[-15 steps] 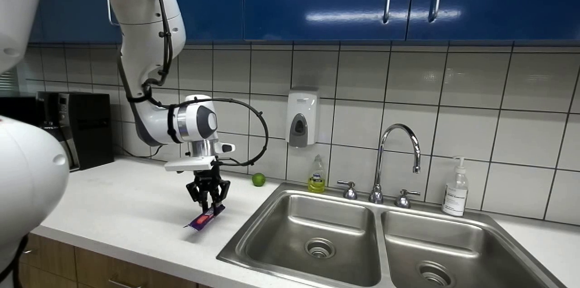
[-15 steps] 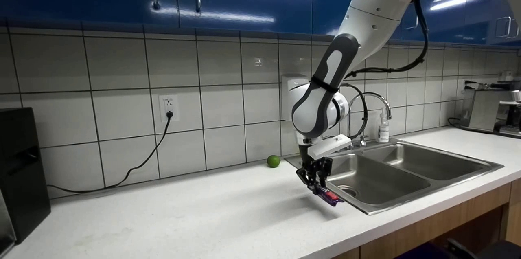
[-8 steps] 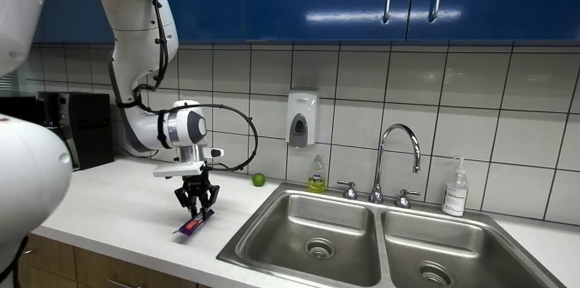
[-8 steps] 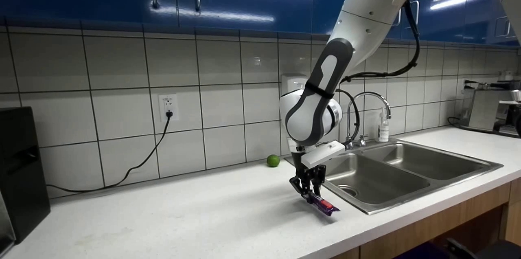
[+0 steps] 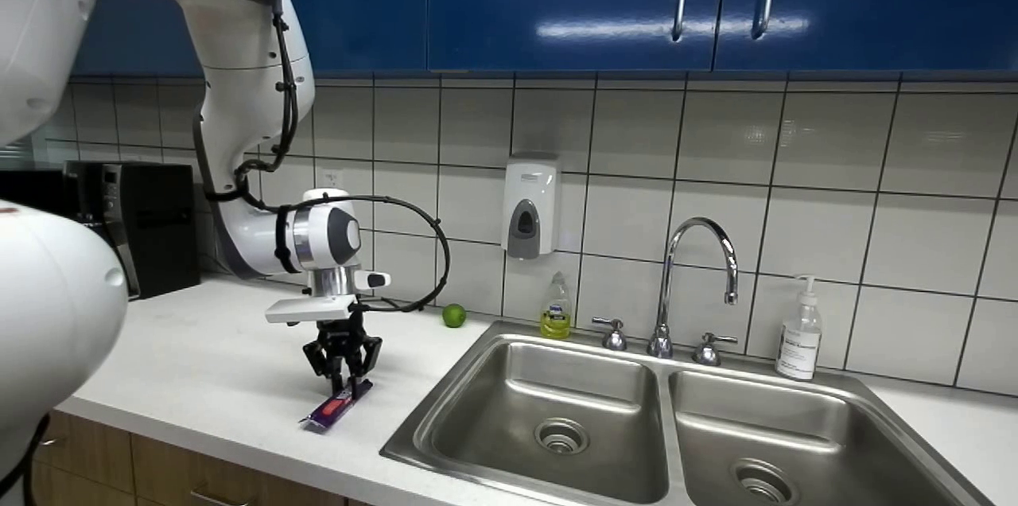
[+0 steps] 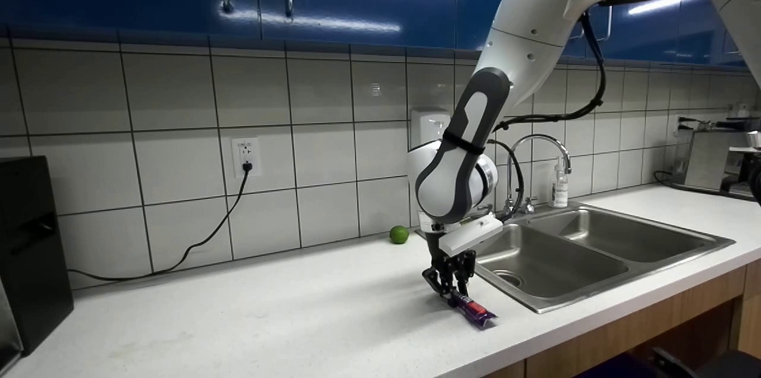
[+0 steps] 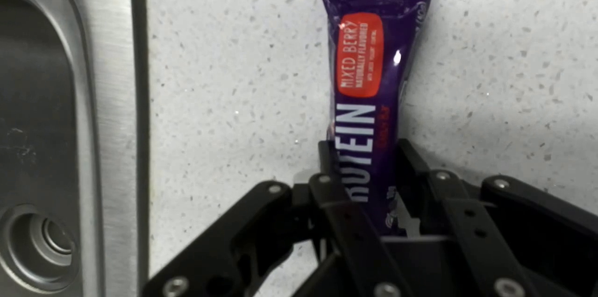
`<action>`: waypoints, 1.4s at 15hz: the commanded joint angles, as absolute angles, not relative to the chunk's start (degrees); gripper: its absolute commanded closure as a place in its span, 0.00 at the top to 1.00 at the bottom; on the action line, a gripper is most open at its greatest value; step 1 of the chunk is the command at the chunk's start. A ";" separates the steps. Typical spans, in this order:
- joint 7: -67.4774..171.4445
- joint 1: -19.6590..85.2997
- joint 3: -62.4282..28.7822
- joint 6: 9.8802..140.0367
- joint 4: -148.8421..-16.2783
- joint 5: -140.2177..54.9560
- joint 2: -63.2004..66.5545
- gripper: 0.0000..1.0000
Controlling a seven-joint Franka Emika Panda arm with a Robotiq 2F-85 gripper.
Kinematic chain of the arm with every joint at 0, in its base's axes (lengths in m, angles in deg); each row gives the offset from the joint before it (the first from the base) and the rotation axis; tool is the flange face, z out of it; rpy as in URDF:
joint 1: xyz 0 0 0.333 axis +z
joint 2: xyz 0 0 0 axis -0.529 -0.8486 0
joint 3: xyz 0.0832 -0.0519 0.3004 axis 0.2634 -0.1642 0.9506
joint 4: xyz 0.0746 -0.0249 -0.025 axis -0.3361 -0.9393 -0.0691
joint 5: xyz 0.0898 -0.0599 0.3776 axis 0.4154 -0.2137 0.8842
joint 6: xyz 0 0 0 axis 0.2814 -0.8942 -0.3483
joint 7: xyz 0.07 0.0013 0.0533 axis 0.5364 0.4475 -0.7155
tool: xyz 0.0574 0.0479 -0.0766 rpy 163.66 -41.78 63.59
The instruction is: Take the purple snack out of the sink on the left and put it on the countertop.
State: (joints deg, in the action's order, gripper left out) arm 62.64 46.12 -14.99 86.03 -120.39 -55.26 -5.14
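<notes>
The purple snack is a long wrapped bar with a red label. It shows in both exterior views (image 5: 326, 413) (image 6: 474, 311) and in the wrist view (image 7: 362, 54). It lies on or just above the white countertop (image 5: 215, 363), beside the sink's (image 5: 445, 402) left rim. My gripper (image 5: 345, 393) points down with one finger on each long side of the bar, near one end. It also shows in an exterior view (image 6: 456, 295). In the wrist view the fingertips (image 7: 364, 147) press against both sides of the wrapper. The gripped end is partly hidden by the fingers.
A green lime (image 5: 454, 316) sits near the tiled wall. A yellow soap bottle (image 5: 556, 311), the faucet (image 5: 666, 291) and a pump bottle (image 5: 799, 335) stand behind the sink. A black machine (image 6: 32, 253) stands at the counter's far end. A soap dispenser (image 5: 531, 208) hangs on the wall.
My gripper has carried the snack down and away from the sink and wall, toward the counter's front edge. The snack is lower, now close to the countertop, and the fingers stay around it.
</notes>
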 commanded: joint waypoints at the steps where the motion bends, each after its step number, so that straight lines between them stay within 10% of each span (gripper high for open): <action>1: 64.79 46.36 -15.13 85.97 -120.03 -56.10 -4.78 0.63; 6: 66.07 46.11 -15.05 85.45 -121.27 -55.22 -1.87 0.99; 21: 65.93 42.17 -13.09 85.19 -137.34 -51.04 17.24 1.00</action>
State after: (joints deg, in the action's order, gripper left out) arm 66.57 44.57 -14.91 85.87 -131.42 -52.98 10.39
